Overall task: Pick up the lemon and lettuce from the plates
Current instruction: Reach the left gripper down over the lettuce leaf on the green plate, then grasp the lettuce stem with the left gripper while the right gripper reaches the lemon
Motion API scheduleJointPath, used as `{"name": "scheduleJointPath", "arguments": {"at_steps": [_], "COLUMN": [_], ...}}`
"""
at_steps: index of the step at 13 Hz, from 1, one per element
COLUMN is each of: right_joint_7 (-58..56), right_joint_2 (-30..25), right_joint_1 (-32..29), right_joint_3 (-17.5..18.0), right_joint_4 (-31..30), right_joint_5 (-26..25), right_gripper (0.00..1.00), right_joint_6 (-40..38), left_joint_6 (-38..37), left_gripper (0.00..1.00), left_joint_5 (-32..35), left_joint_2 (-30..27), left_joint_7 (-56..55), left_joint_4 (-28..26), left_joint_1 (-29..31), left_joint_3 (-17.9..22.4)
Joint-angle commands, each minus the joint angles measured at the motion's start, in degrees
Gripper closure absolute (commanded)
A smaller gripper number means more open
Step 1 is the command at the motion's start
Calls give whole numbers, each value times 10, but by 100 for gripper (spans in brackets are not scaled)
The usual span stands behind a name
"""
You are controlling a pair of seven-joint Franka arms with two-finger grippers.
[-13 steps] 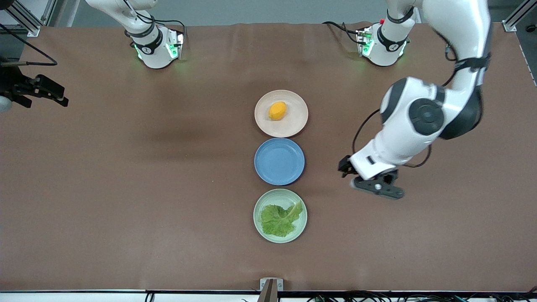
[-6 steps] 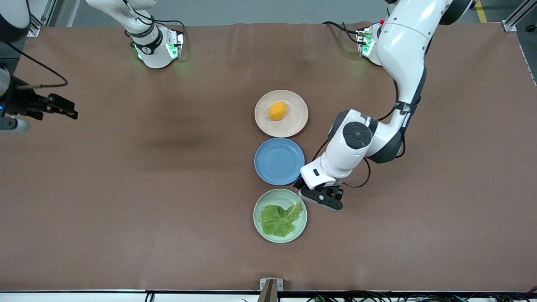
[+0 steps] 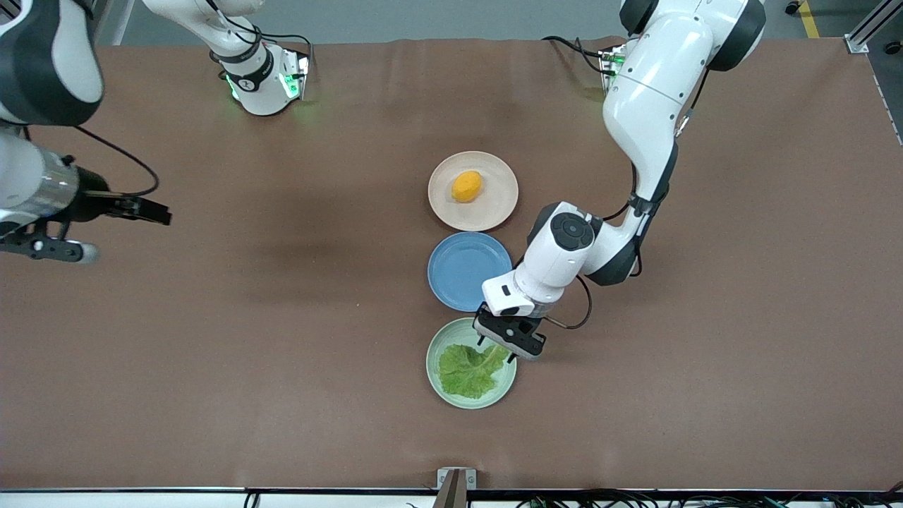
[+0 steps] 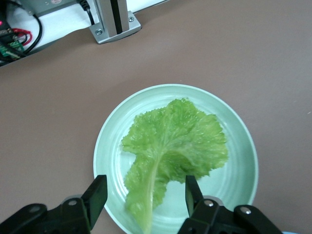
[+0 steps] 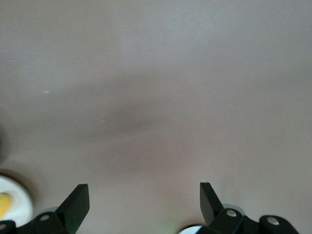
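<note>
I see a crinkled, rough lettuce [image 4: 173, 146] on a smooth matte green plate [image 4: 239, 175], over matte brown table covering [image 3: 211, 339].

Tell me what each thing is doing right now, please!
lemon: lying on the pink plate, untouched.
lettuce: flat on the green plate, stem between open jaws, not gripped.
blue plate: bare.
left gripper: open, over the lettuce stem.
right gripper: open, over bare table.

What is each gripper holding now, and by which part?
Nothing. The left gripper is open over the lettuce stem on the green plate; the right gripper is open over bare table.
</note>
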Motion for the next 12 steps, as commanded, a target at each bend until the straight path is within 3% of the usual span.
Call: {"name": "scheduleJointPath", "arguments": {"at_steps": [1, 3, 7, 9, 12], "right_joint_7": [136, 263, 489, 560, 670], "right_joint_2": [-12, -13, -9, 28, 90], "right_joint_1": [62, 142, 297, 355, 420], "right_joint_3": [1, 1, 1, 0, -1], "right_joint_4": [-27, -64, -188, -200, -197], "right_joint_5": [50, 51, 50, 50, 39], "right_gripper": [0, 0, 0, 0, 0], "right_joint_6": [16, 72, 281, 347, 440], "left_joint_6": [32, 76, 100, 100, 100], "left_gripper": [31, 34, 41, 51, 53], "left_joint_5": [13, 13, 13, 13, 13], "left_joint_2": [25, 47, 67, 70, 74], "left_joint_7": [14, 23, 40, 42, 42], "left_joint_4": [19, 19, 22, 24, 24], "left_joint_1": [-5, -7, -8, -7, -8], "left_joint_3": [4, 5, 6, 6, 6]}}
